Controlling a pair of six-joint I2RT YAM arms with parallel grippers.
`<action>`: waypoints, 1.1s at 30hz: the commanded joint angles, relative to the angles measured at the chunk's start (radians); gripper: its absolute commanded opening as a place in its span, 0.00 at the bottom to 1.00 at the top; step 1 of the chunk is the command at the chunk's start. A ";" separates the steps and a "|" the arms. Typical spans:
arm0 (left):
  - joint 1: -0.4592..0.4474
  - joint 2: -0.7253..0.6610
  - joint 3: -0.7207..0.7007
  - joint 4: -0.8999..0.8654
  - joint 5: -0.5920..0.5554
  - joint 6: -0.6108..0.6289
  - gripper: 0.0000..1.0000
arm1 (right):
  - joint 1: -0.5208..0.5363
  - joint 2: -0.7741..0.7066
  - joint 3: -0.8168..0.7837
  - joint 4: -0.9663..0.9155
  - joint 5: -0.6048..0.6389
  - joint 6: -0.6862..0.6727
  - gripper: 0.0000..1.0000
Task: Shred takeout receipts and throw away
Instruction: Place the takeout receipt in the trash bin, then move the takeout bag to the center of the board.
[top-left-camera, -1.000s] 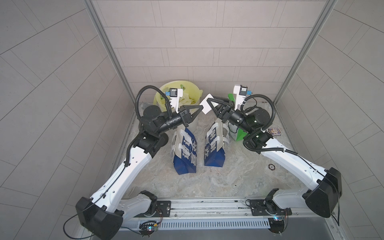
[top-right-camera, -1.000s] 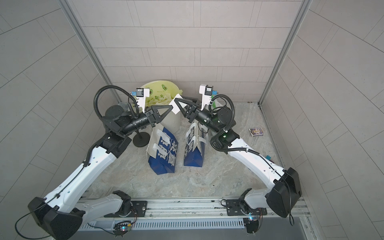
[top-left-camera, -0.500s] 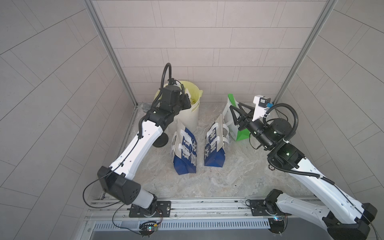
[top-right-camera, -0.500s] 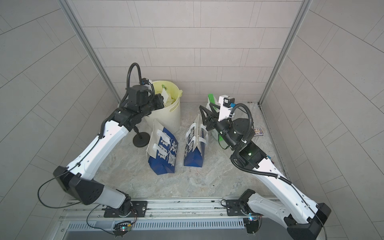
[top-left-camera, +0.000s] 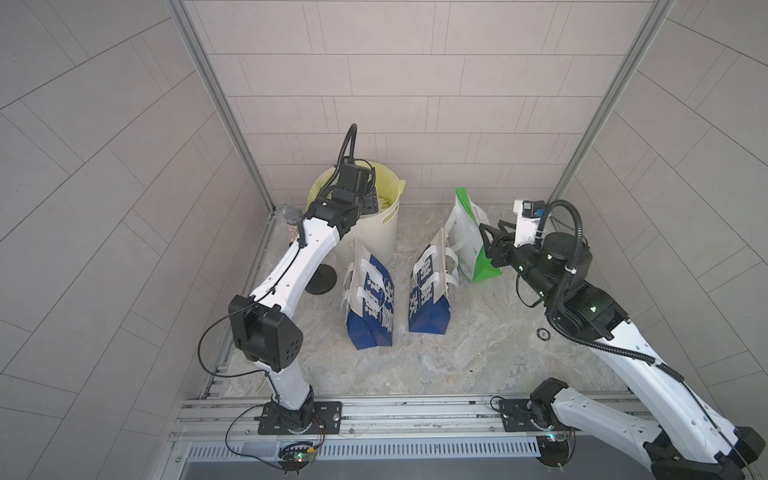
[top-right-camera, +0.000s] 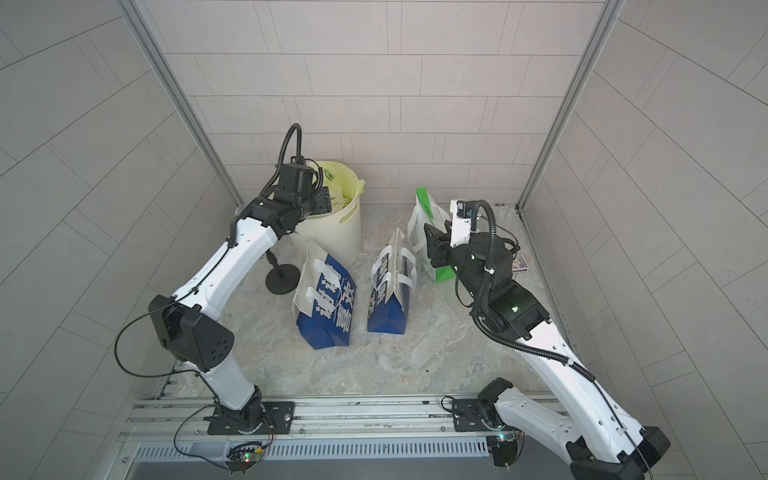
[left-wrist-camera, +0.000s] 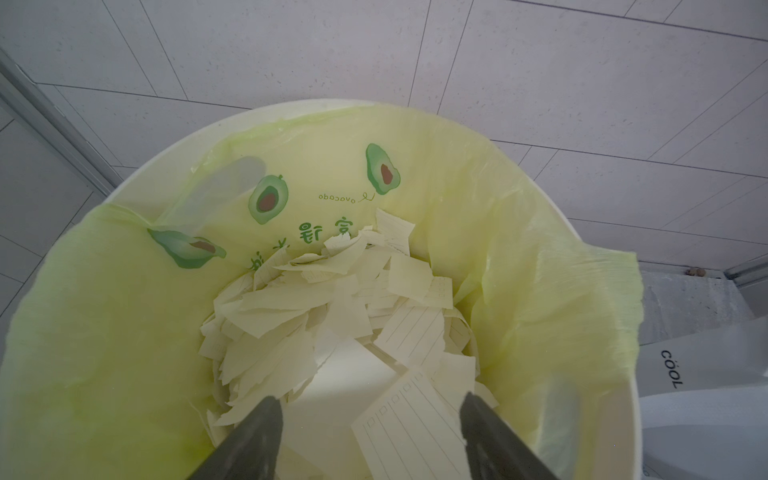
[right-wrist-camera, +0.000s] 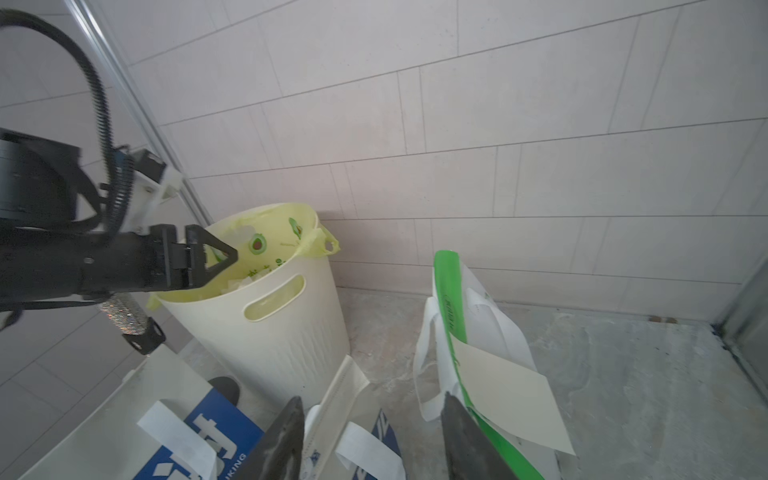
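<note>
Left gripper (left-wrist-camera: 370, 397), jaws now apart, over bin (top-left-camera: 374, 235)

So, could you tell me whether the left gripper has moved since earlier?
Yes. The left gripper was beside the bin, on the side nearer the blue bags; now it is over the bin's mouth.

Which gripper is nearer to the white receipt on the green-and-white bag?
Right. The right gripper is close beside the receipt on the green-and-white bag. The left gripper hangs open over the lined bin, away from that bag.
</note>
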 joint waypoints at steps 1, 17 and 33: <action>0.000 -0.054 0.064 0.010 0.062 0.068 0.75 | -0.076 0.020 0.044 -0.142 -0.066 0.015 0.53; -0.239 -0.239 -0.135 0.082 0.328 -0.185 0.59 | -0.159 0.325 0.249 -0.365 -0.126 -0.109 0.55; -0.239 -0.310 -0.211 0.123 0.285 -0.158 0.62 | -0.158 0.471 0.291 -0.316 0.041 -0.247 0.45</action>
